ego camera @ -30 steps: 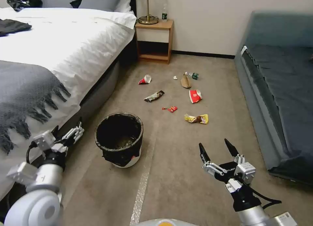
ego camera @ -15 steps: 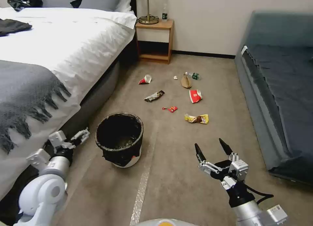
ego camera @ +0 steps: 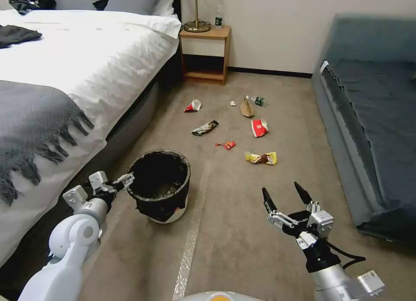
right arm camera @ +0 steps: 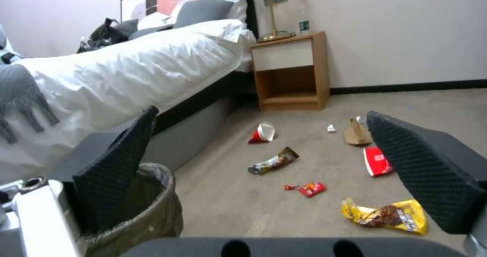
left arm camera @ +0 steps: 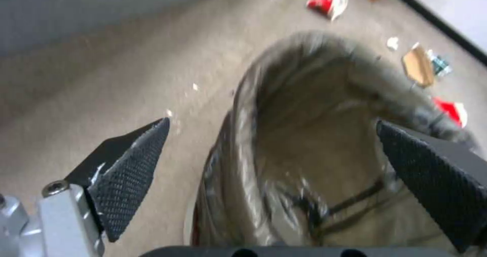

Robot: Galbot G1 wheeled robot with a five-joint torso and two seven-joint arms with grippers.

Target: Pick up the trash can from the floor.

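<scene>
One trash can [ego camera: 159,184] stood on the floor [ego camera: 242,249] near the bed [ego camera: 78,67], open carpet to its right. The left claw [ego camera: 125,179] gaped at its rim, fingers straddling it; the right claw [ego camera: 284,194] hovered open, well apart. Eight litter scraps lay beyond.

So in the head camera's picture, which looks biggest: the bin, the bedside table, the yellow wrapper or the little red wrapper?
1. trash can, though it sits nearest
2. bedside table, farther off, so it looks shrunken
3. yellow wrapper
4. red wrapper
</scene>
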